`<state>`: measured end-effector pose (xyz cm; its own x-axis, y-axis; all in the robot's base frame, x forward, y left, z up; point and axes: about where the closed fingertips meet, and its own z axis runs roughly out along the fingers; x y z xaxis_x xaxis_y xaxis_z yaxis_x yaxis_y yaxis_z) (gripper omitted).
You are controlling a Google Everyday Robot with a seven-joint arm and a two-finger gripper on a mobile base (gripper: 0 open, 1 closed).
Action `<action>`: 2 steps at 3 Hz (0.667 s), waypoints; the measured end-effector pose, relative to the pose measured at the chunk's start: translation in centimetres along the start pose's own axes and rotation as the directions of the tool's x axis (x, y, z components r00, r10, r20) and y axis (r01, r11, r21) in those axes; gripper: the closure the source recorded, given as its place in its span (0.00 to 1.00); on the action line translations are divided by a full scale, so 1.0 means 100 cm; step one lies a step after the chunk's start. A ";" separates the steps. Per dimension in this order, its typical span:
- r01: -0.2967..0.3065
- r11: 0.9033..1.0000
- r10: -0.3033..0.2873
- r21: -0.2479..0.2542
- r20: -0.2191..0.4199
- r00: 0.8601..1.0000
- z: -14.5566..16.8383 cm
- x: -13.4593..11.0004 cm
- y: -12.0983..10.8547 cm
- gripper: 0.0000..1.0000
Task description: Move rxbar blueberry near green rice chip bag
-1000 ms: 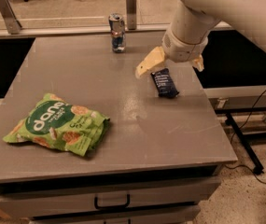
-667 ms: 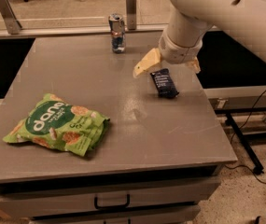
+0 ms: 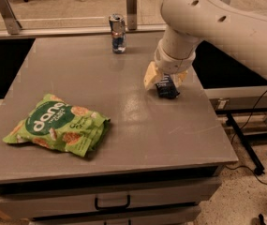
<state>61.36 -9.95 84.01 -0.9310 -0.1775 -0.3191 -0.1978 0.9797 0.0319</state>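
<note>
The rxbar blueberry [image 3: 167,88], a small dark navy bar, lies flat on the grey table [image 3: 123,125] at its right side. My gripper [image 3: 166,78] hangs from the white arm right over the bar. Its cream fingers [image 3: 150,76] stand open on either side of the bar's top end, and the wrist hides part of the bar. The green rice chip bag [image 3: 59,130], bright green with white lettering, lies flat at the table's front left, well apart from the bar and the gripper.
A silver-blue drink can [image 3: 118,33] stands upright at the table's back edge, left of the arm. A metal post [image 3: 131,6] rises behind it. The table's right edge runs close beside the bar. Drawers sit under the tabletop front.
The arm has come lower and a little to the left over the bar, and the fingers now sit closer around it. The bar, bag and can have not moved.
</note>
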 end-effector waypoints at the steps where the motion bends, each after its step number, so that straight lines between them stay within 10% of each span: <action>1: 0.011 1.000 -0.011 0.015 0.018 1.000 0.013 -0.005 -0.006 0.39; 2: 0.012 1.000 -0.012 0.016 0.019 1.000 0.010 -0.006 -0.007 0.57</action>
<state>62.40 -10.41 83.24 -0.9224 -0.1876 -0.3377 -0.2040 0.9789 0.0134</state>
